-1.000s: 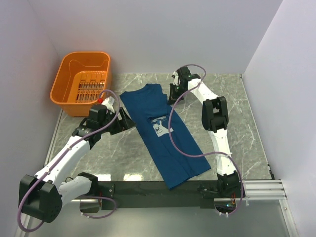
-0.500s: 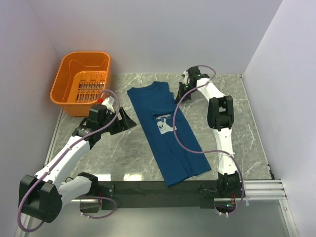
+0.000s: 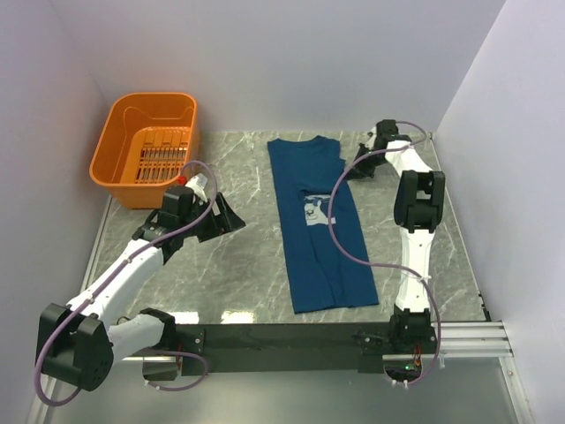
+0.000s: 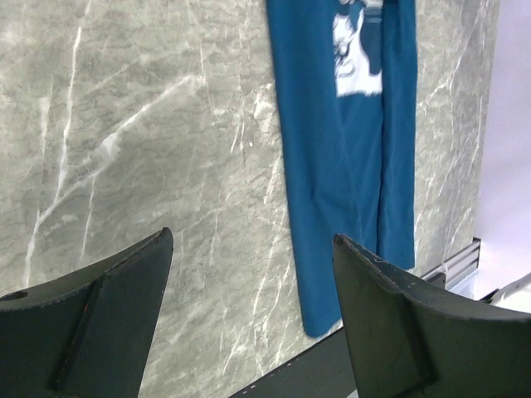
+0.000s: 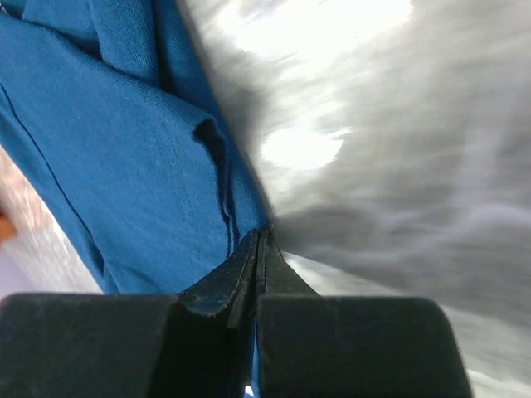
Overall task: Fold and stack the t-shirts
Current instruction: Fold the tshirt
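Observation:
A dark blue t-shirt lies in a long, narrow strip on the marble table, its pale chest print facing up. My right gripper is at the shirt's far right corner, low over the table. The right wrist view shows this gripper shut on the t-shirt's edge, with blue cloth between the jaws. My left gripper hovers to the left of the shirt, apart from it. In the left wrist view it is open and empty over bare marble, with the t-shirt beyond it.
An orange plastic basket stands at the far left corner of the table. Pale walls close in the left, back and right sides. A black rail runs along the near edge, just below the shirt's hem.
The right gripper has pulled the shirt's far end to the right, swinging the shirt from a diagonal to nearly straight. The left arm has barely moved.

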{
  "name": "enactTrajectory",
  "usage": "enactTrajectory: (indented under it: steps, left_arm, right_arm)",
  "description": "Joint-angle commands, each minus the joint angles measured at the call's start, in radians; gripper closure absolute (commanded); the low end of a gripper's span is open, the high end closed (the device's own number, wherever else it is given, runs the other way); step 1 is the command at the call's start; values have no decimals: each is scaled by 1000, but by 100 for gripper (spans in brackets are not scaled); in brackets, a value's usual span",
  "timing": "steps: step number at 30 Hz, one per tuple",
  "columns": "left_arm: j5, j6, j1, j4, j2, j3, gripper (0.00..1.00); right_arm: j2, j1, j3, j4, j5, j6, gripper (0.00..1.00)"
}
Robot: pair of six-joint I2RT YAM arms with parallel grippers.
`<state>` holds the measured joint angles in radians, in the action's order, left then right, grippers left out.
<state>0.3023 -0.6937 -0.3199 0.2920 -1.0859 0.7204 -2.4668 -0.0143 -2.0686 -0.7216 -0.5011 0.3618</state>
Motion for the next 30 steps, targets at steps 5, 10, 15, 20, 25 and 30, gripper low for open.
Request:
enactTrajectory:
  steps: [5,10,15,20,25,30]
  left_arm:
    - [63,92,-25,-54,-29,59,18]
    - [32,282,-131,-2,-86,169,18]
    - [-11,593,-272,-49,-74,200,18]
    - [64,910,-352,-189,30,87,16]
    - [110,1171,-439,-235,70,-18,7]
    - [20,1267,-608,-238,17,-33,7]
  right_arm:
    - [45,-55,-33,44,90,-10,100]
    - [147,-65,-13,19,19,-186,62]
    - [384,-73,134,-36,-8,-458,51]
    - [633,-73,339,-133,-152,-806,48]
    - [1052,-79,761,-153,-310,-1430,45]
    - [1451,-79,1177,-138,-355,-1912,22]
